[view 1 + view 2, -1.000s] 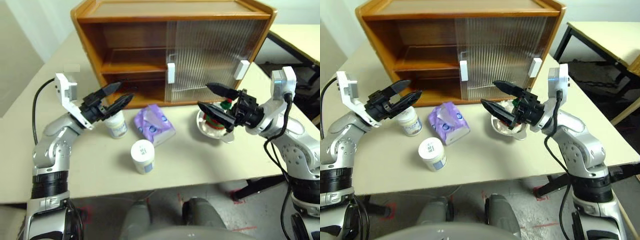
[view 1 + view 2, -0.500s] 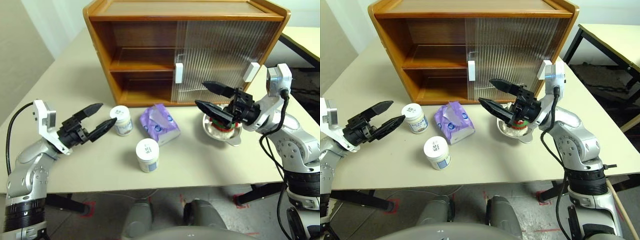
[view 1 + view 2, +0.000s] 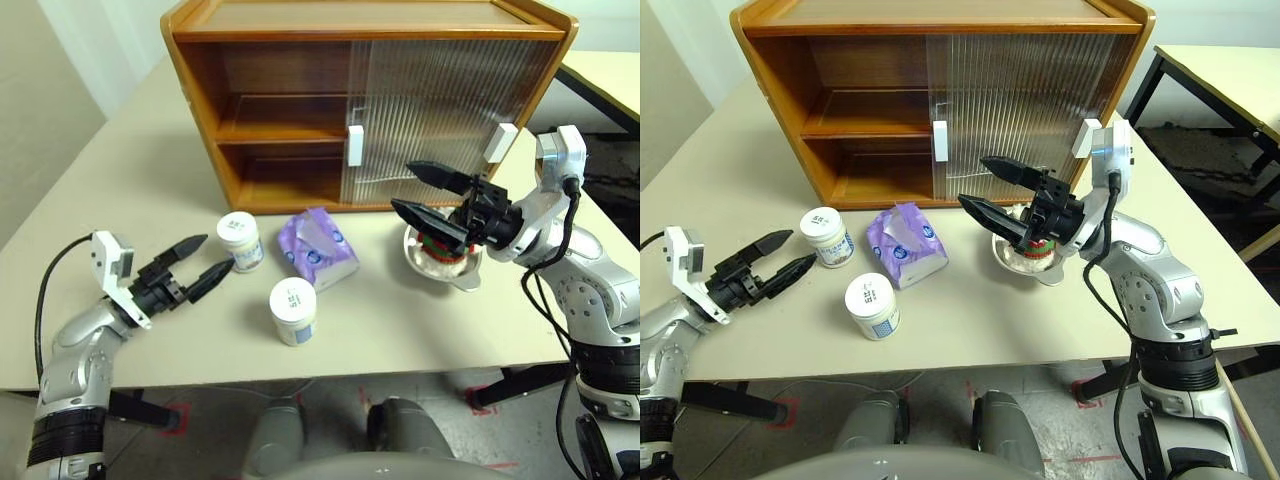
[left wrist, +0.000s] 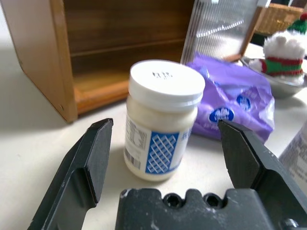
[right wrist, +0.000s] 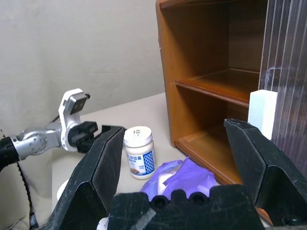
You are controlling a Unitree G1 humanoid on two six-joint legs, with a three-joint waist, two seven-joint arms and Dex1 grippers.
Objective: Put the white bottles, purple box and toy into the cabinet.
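Nothing is stowed yet: all four task items are seen on the beige tabletop [image 3: 120, 160], none inside the orange-brown wooden cabinet [image 3: 250, 120] with its middle shelf. Going left to right: the left gripper [image 3: 203, 262], black two-fingered, is held low at about 8 o'clock of the group, fingers spread wide and empty, aimed at the first squat white plastic jar with a white screw lid and blue-printed label [image 3: 240, 241]; in the left wrist view that jar [image 4: 163, 120] is framed between the fingers, not touched. A second white jar of the same kind [image 3: 293, 311] stands at 5 o'clock of the first, near the table's front edge. The lavender-purple crinkly soft pack [image 3: 318, 248] lies just beside both, at 3 o'clock of the first jar. The white fluffy plush toy with red and green stripes [image 4: 284, 55] sits in a small metal bowl [image 3: 452, 270], partly hidden by the right gripper [image 3: 425, 194], which hangs above it, fingers spread, holding nothing. The ribbed translucent sliding doors [image 3: 440, 115] are stacked over the right half, so the left half is open on both levels at 12 o'clock of the jars. A clear path from the first jar to the lower opening is judged available. The second jar is the one judged at risk of being knocked off.
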